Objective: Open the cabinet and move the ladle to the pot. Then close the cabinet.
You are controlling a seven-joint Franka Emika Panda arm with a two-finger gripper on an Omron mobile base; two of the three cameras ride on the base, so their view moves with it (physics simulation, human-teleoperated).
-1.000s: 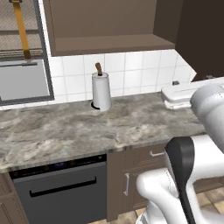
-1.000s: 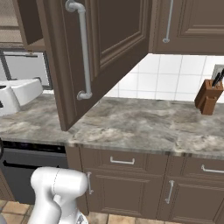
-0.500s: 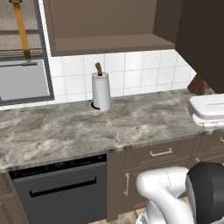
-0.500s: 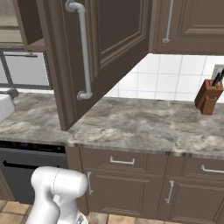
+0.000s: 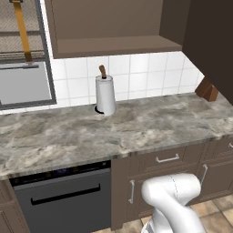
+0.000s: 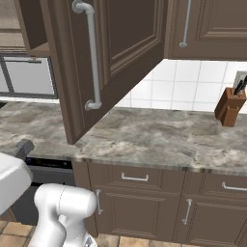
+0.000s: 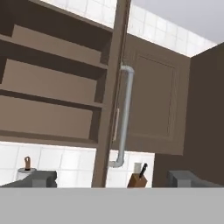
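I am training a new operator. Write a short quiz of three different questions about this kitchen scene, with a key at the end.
1. True or false: the cabinet door stands open.
2. What stands on the counter before the tiled wall, left of the open door? A) paper towel roll B) kettle C) toaster
3. Fill in: the knife block stands on the counter by the ____ wall.

Key: 1 true; 2 A; 3 tiled

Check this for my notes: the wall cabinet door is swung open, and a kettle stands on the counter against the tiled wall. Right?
Not quite. The cabinet door is open, but the thing on the counter by the tiles is a paper towel roll on its holder, not a kettle. The left base view shows it.
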